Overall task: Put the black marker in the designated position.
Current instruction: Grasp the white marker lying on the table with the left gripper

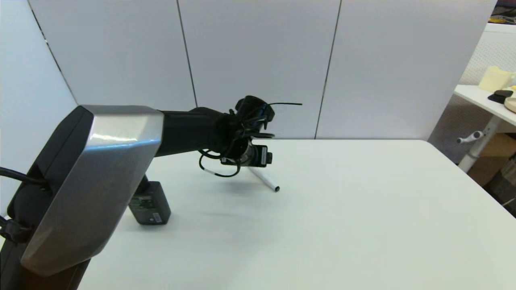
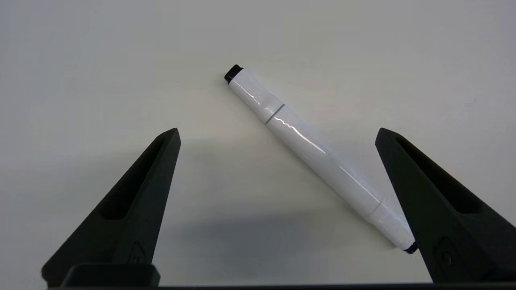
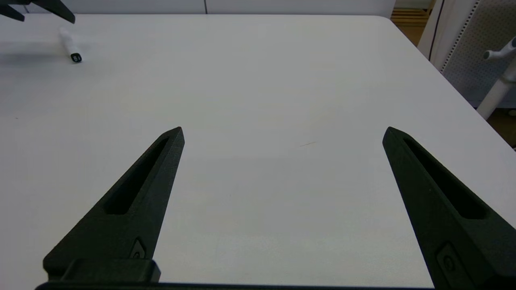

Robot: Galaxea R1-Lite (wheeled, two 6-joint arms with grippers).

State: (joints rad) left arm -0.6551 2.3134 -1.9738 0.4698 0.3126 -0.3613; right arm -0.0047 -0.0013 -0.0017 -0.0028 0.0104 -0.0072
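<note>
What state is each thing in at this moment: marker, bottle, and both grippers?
black marker: lying flat on the white table, capped, not gripped.
left gripper: jaws open, above the marker, straddling it without touching.
right gripper: jaws open, holding nothing, over bare tabletop away from the marker.
dark bottle: standing upright on the table, partly hidden behind the left arm.

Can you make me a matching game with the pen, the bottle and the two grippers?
Things:
1. black marker
2. dark grey bottle
3. left gripper
4. right gripper

Places or states:
A. standing upright behind the big silver arm
B. open above bare table, far from the marker
C. lying flat on the white table
D. open, hanging right over the marker

Pairs: 1-C, 2-A, 3-D, 4-B
</note>
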